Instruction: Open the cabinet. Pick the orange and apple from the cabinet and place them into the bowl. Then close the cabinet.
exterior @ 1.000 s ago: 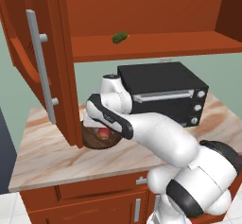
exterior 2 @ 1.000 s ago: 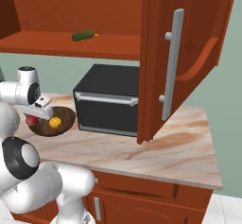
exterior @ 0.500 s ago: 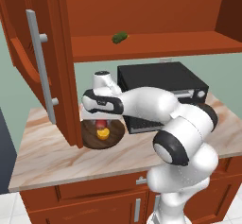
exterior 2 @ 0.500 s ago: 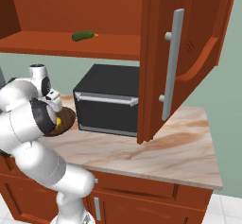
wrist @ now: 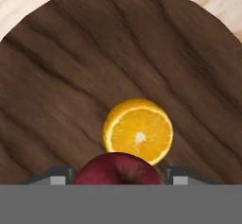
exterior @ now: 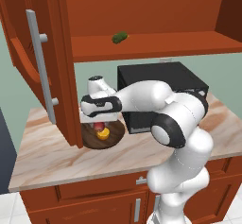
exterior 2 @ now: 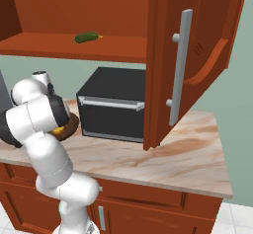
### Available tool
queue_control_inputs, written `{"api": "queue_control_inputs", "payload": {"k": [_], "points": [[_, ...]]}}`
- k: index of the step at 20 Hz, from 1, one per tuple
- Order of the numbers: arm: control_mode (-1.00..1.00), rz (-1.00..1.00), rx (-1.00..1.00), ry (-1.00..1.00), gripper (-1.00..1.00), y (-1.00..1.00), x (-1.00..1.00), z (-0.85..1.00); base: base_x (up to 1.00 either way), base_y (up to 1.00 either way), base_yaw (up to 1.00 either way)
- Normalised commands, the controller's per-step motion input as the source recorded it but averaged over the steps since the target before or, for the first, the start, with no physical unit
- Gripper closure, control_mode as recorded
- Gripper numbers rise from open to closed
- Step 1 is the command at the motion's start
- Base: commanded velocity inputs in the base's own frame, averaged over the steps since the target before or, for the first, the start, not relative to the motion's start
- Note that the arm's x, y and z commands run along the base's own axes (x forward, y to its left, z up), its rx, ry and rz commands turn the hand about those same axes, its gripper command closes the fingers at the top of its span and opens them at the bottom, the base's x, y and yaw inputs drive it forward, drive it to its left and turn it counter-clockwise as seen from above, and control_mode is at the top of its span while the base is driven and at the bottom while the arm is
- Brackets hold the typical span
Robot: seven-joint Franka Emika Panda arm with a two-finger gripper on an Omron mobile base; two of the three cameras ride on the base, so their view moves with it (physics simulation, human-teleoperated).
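- Left base view: the gripper (exterior: 99,122) has come slightly lower over the bowl (exterior: 90,140) since a second ago, the apple (exterior: 99,125) between its fingers, seemingly gripped; orange (exterior: 103,133) in the bowl.
- Right base view: the cabinet (exterior 2: 163,55) stands open above the bowl (exterior 2: 70,126).
- Hand view: apple (wrist: 118,169) between the half-spread fingers, over the orange (wrist: 138,130).

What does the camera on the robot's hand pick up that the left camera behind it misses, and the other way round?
Hand view alone: the orange shows a cut face with pale pith, and the apple sits between the gripper fingertips. Left base view alone: the open cabinet with a green vegetable on its shelf, and the microwave. Both: bowl, orange and apple over the marble counter.
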Motion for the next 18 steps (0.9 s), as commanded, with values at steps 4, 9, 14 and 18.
{"api": "queue_control_inputs", "payload": {"k": [4,9,14,18], "points": [[-1.0,0.0,0.0,-0.04,1.0,0.01,0.0,0.0,0.0,0.0,0.0],[-1.0,0.0,0.0,-0.07,1.0,0.08,0.05,0.0,0.0,0.0,0.0],[-1.0,0.0,0.0,-0.09,1.0,0.2,0.19,-0.02,0.0,0.0,0.0],[-1.0,0.0,0.0,-0.02,1.0,0.22,0.0,-0.09,0.0,0.0,0.0]]}}
